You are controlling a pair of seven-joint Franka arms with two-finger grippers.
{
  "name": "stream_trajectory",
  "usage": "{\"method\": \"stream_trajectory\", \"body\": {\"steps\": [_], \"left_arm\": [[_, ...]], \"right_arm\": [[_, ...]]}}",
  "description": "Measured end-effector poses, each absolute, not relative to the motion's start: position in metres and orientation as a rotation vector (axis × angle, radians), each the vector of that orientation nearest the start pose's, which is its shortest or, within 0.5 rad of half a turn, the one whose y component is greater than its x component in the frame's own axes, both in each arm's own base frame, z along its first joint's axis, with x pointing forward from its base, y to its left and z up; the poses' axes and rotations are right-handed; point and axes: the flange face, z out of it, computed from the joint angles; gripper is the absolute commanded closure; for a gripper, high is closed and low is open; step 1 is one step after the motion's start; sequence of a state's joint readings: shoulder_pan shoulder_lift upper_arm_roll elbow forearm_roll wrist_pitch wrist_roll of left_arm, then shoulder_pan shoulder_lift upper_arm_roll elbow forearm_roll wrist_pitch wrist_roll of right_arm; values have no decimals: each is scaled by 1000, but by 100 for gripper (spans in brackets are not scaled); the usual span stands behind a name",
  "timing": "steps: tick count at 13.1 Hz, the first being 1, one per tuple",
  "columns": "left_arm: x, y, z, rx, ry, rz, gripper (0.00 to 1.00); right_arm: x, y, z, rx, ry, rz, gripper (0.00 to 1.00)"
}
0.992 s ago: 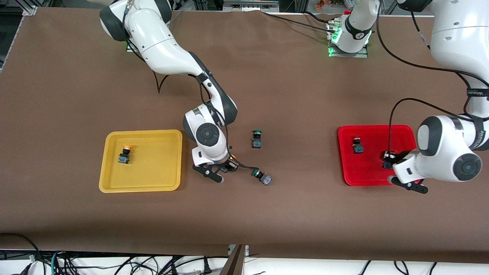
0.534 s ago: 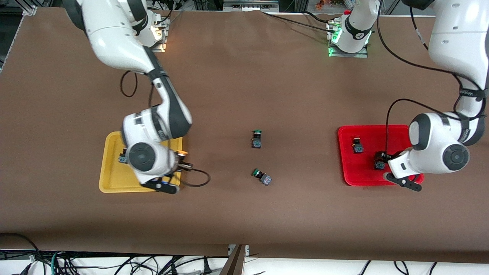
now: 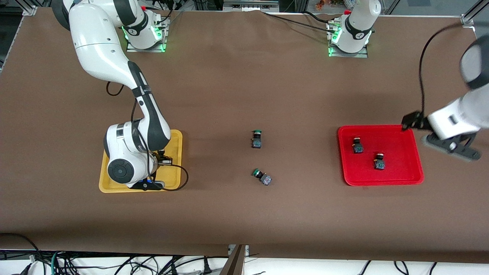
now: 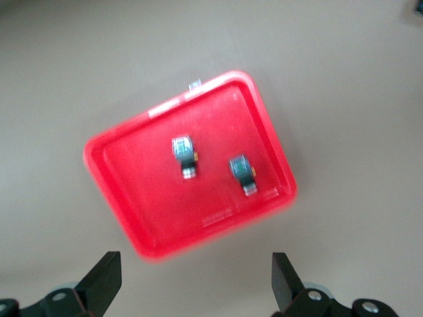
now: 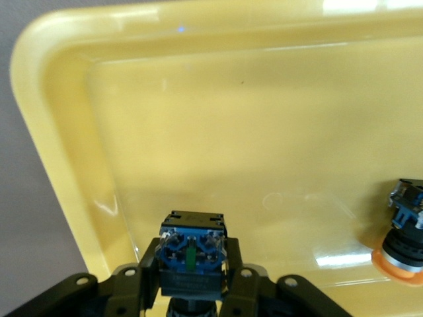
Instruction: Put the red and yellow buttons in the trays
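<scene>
My right gripper (image 5: 192, 290) is shut on a button (image 5: 192, 254) whose blue-grey base shows; its cap is hidden. It holds it low over the yellow tray (image 5: 198, 119), near one corner. A yellow-capped button (image 5: 404, 234) lies in that tray. In the front view the right arm covers most of the yellow tray (image 3: 176, 138). Two red-capped buttons (image 3: 357, 145) (image 3: 379, 161) lie in the red tray (image 3: 401, 175). My left gripper (image 4: 195, 287) is open and empty, raised beside the red tray (image 4: 132, 198) toward the left arm's end.
Two green-capped buttons are on the brown table between the trays. One (image 3: 256, 139) lies on its side, cap to the back. The other (image 3: 262, 177) lies tipped over, nearer the front camera. The right arm's cable (image 3: 183, 179) loops over the yellow tray's edge.
My right gripper carried the button from the table's middle to over the yellow tray. My left gripper let go of a red button in the red tray and rose away.
</scene>
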State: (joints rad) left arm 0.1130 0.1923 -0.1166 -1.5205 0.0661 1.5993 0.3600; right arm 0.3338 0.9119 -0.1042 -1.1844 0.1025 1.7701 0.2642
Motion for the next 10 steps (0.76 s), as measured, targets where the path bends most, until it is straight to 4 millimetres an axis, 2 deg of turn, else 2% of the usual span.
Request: {"method": "stream_trajectory", "body": {"steps": [1, 2, 3, 4, 7, 10], "left_arm": [[590, 9, 567, -3063, 529, 201, 0], [573, 4, 591, -3068, 454, 195, 0], [560, -1, 608, -3081, 366, 152, 0], [554, -5, 614, -3105, 299, 91, 0], [546, 4, 594, -3139, 197, -21, 0], [538, 14, 585, -3143, 160, -1, 0]], "right_arm": [[700, 190, 217, -3171, 67, 484, 0], [704, 185, 231, -3168, 66, 452, 0], [708, 175, 254, -3162, 66, 427, 0], [709, 162, 283, -3154, 63, 418, 0], [701, 118, 390, -3128, -19, 399, 0], [668, 79, 499, -3104, -49, 381, 0]]}}
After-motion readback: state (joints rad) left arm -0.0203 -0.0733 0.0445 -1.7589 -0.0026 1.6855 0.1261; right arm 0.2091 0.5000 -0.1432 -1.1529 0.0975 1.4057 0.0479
